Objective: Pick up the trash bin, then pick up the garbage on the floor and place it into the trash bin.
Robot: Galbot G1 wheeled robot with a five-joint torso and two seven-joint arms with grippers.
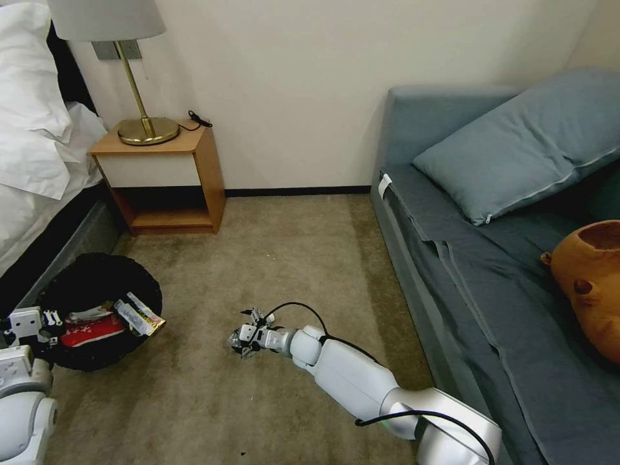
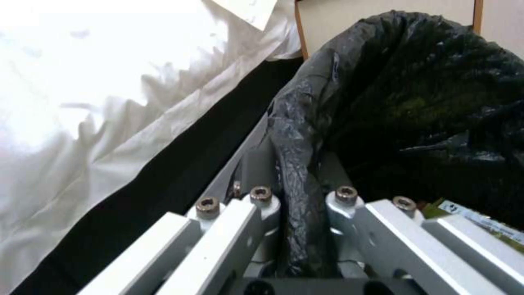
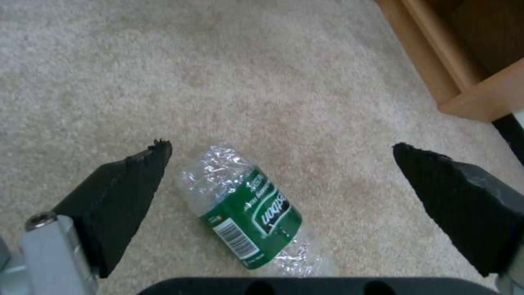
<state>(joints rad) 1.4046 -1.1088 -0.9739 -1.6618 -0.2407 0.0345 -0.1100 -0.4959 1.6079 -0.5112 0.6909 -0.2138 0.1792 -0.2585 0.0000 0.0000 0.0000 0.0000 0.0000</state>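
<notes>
On the left, my left gripper (image 2: 297, 205) is clamping the trash bin (image 1: 97, 310) rim, while my right gripper (image 3: 278, 172), pads spread wide, is hovering over the clear bottle (image 3: 245, 217) lying slantwise between them on carpet (image 1: 258, 258).

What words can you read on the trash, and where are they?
"...sbon": partial white word on the bottle's green label, shown upside down.
Smaller print and barcode on that label: too blurred to read.
Red snack packet and bar wrapper in the trash bin: print too small to read.
</notes>
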